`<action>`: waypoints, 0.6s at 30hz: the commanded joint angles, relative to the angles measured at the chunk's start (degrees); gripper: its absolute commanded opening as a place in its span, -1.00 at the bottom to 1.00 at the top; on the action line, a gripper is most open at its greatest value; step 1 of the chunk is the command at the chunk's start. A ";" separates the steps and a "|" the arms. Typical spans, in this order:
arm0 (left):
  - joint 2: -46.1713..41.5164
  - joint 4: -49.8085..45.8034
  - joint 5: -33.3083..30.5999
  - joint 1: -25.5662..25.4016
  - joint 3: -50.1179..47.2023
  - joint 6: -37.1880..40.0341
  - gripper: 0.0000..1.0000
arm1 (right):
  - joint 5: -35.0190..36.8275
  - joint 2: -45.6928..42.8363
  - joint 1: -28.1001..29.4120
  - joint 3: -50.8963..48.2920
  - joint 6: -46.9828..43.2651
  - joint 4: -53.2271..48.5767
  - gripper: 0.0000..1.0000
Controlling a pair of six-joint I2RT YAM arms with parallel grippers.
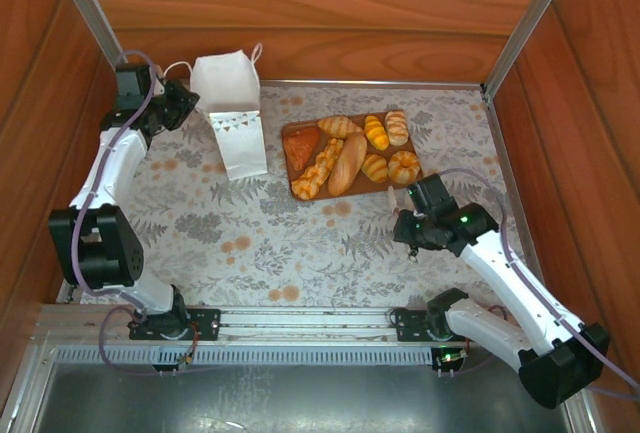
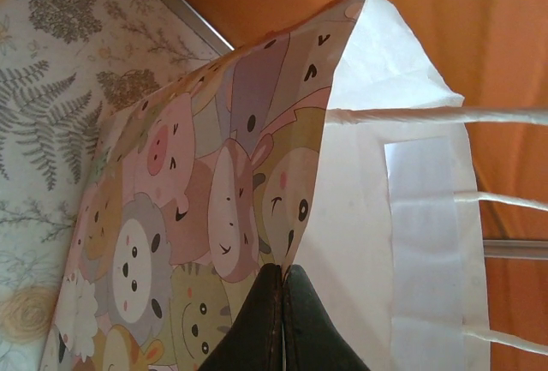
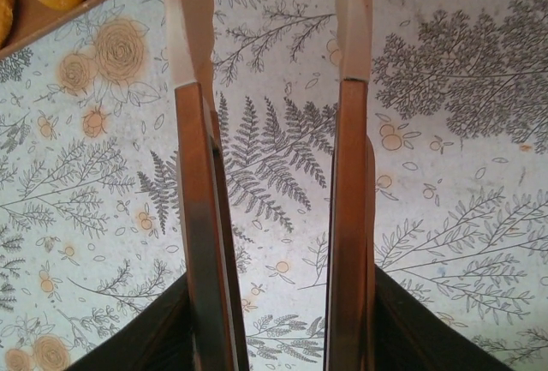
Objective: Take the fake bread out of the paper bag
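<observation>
Bright, even, warm light; soft shadows.

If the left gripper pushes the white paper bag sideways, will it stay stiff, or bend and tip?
Probably it bends: the paper bag has a thin wall, pinched in the shut left gripper. It may tip easily, standing tall on a small base. Likely light: the fake bread lies on the board.

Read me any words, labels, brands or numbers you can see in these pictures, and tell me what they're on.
None. The small white paper bag carries only a pennant row and cartoon animal faces; the flowered table cover bears only plants.
</observation>
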 commanded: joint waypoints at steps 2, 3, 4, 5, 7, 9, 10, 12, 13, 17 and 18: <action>2.75 2.71 2.74 0.24 2.50 -2.73 -1.00 | -1.97 -0.61 1.15 -3.13 2.41 2.11 -0.07; 3.28 3.19 3.35 0.21 2.70 -3.10 -1.00 | -2.17 -0.53 1.32 -3.68 2.77 2.41 -0.07; 3.79 3.77 3.91 0.18 2.79 -3.54 -1.00 | -2.16 -0.51 1.64 -4.16 3.20 2.72 -0.07; 4.23 4.40 4.65 0.17 2.87 -3.69 -1.00 | -1.97 -0.44 2.04 -4.70 3.64 2.86 -0.07; 4.97 4.75 5.77 0.16 3.55 -3.61 -1.00 | -1.45 -0.36 2.67 -5.60 4.51 3.16 -0.07; 5.58 4.84 6.51 -0.04 4.18 -3.45 -1.00 | -1.08 -0.24 3.24 -6.66 5.39 4.06 -0.07; 5.93 5.00 6.78 -0.11 4.58 -3.28 -1.00 | -0.99 -0.11 3.51 -7.23 5.70 4.66 -0.07; 6.50 5.12 7.24 -0.33 5.22 -3.00 -1.00 | -0.88 0.40 3.95 -8.01 6.23 5.65 -0.07; 6.83 5.16 7.36 -0.35 5.48 -2.91 -0.97 | -0.77 0.81 4.24 -8.20 6.49 5.99 -0.06; 8.22 5.34 7.82 -0.58 7.11 -2.68 -0.58 | 0.00 2.52 5.53 -8.77 7.21 7.58 -0.06; 8.57 5.54 8.26 -0.55 7.36 -2.80 -0.23 | 0.15 3.15 5.78 -8.85 7.37 8.04 -0.06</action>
